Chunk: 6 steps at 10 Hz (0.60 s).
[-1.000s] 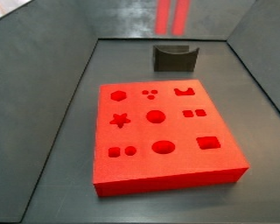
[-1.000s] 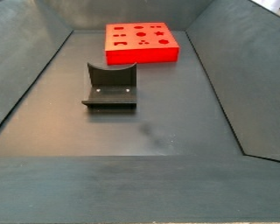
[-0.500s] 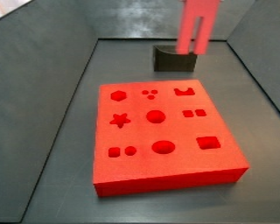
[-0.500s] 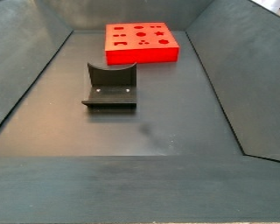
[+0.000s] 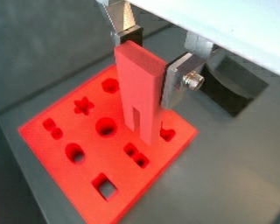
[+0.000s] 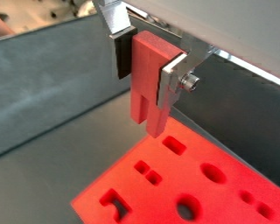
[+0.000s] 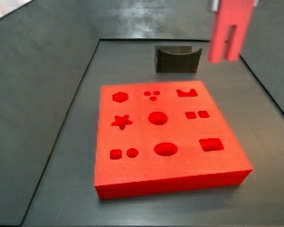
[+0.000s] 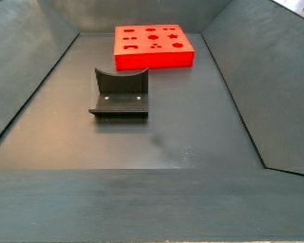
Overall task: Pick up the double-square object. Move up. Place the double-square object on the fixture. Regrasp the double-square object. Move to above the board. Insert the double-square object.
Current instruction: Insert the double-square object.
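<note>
In both wrist views my gripper (image 5: 149, 61) (image 6: 149, 66) is shut on the double-square object (image 5: 136, 96) (image 6: 145, 109), a red-pink elongated block with a slot in its lower end. It hangs upright between the fingers. It is in the air above the board (image 5: 108, 157) (image 6: 125, 184), a red slab with shaped holes. In a side view the object (image 7: 233, 31) hangs at the upper right, to the right of the fixture (image 7: 177, 60) and beyond the board (image 7: 174, 184); the gripper is cut off there.
The dark fixture (image 8: 119, 95) stands on the grey bin floor in front of the board (image 8: 152, 59) in a side view. It also shows behind a finger in a wrist view (image 5: 238, 83). Sloped grey walls enclose the floor.
In the side view the held object has moved rightward, from over the fixture to the right of it, and looks larger. The board and the fixture have not moved.
</note>
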Motion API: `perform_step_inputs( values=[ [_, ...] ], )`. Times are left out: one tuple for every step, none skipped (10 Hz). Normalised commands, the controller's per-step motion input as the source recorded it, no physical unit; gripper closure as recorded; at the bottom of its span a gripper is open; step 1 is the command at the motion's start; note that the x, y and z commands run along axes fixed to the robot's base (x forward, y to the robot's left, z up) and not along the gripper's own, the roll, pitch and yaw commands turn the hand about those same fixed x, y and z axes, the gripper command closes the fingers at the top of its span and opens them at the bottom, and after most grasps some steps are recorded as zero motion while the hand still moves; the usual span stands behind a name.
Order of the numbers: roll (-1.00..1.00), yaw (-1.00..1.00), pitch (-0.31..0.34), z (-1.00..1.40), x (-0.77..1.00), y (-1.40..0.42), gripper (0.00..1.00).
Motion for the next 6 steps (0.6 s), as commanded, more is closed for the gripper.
perform_step_inputs(
  values=[
    [0.32,0.28,-0.171,-0.48,0.24,-0.05,1.0],
    [0.36,0.35,-0.037,-0.53,0.03,-0.04,1.0],
    [0.34,0.41,0.0,-0.59,0.02,-0.1,1.0],
    [0.27,0.42,0.0,-0.69,0.15,-0.12,1.0],
    [0.0,0.23,0.0,-0.27,0.09,-0.06,1.0],
    [0.0,0.01,0.0,0.0,0.0,0.0,1.0]
  ],
)
